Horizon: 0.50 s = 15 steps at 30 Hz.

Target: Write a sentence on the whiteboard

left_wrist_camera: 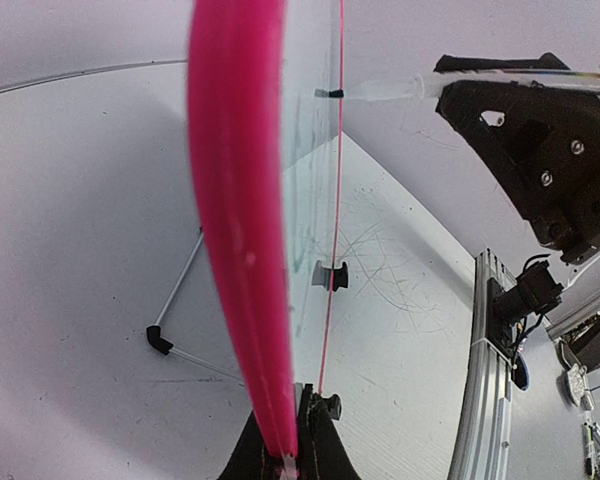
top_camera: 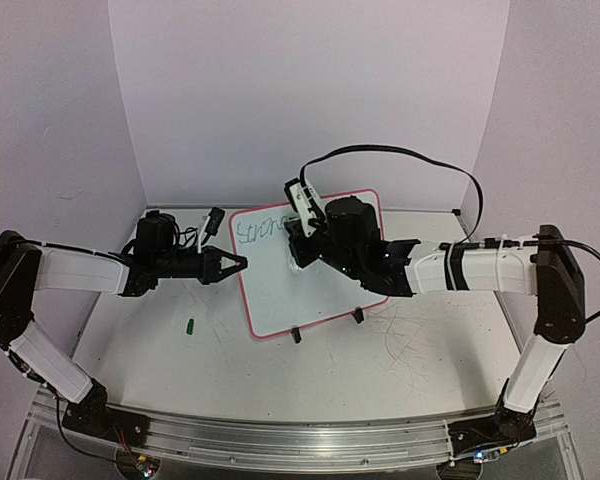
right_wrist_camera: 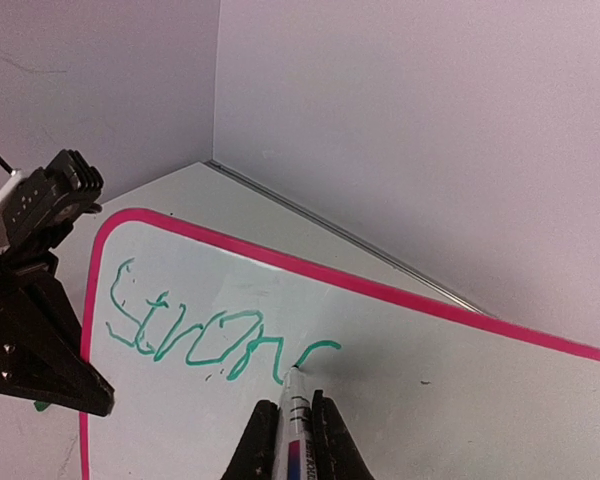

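my left pincer (left_wrist_camera: 285, 455): clenched on the pink rim of the whiteboard (top_camera: 280, 290), one finger on each face of its left edge.
my right pincer (right_wrist_camera: 295, 402): clenched around a white marker (right_wrist_camera: 294, 392), which sticks out between my two fingers.
marker tip: touching the board's white face, right at the end of the green writing.
sentence (right_wrist_camera: 215, 338): only one line of green letters so far, roughly "stron" and a curved stroke that ends at the tip; it sits in the board's upper left corner.
whiteboard position: on the table (top_camera: 150, 350) between my two arms, its near edge on two small black clip feet (top_camera: 296, 335); i cannot tell how steeply it leans.
right arm: reaches in from the right, across the board's upper right part.
also on the table: a small green object (top_camera: 191, 324) near the board's left side, apart from it, and faint grey scribbles by the near right corner.
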Available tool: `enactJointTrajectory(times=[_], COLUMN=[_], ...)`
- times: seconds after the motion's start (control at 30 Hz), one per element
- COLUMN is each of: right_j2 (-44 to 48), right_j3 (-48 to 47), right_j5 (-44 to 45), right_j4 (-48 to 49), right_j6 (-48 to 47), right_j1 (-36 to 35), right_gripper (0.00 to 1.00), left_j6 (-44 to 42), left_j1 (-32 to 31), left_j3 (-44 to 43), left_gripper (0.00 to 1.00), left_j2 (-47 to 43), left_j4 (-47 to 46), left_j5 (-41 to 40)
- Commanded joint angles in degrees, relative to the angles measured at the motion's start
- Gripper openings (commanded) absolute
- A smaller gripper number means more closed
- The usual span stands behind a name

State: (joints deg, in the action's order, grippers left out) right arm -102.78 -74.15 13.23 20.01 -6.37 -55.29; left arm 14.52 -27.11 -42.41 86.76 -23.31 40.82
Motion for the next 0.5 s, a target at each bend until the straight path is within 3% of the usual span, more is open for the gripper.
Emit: enactJointTrajectory(times=[0.0,0.47], right_j2=[1.7,2.5], right_j3=[1.7,1.6], right_j5=[-0.3,6.5], right_j4=[-0.9,-1.0], right_j6=[1.3,0.7], right_j1=[-0.2,-0.1], right_gripper=[0.0,0.0], left_j6=[-5.7,-5.7], left_j1=[0.5,0.5], left_j3=[-2.0,-2.2], left_gripper=[0.0,0.0], left_j2=[-0.1,-0.2], left_j4=[1.1,1.3], left_j5=[-7.3,-7.2])
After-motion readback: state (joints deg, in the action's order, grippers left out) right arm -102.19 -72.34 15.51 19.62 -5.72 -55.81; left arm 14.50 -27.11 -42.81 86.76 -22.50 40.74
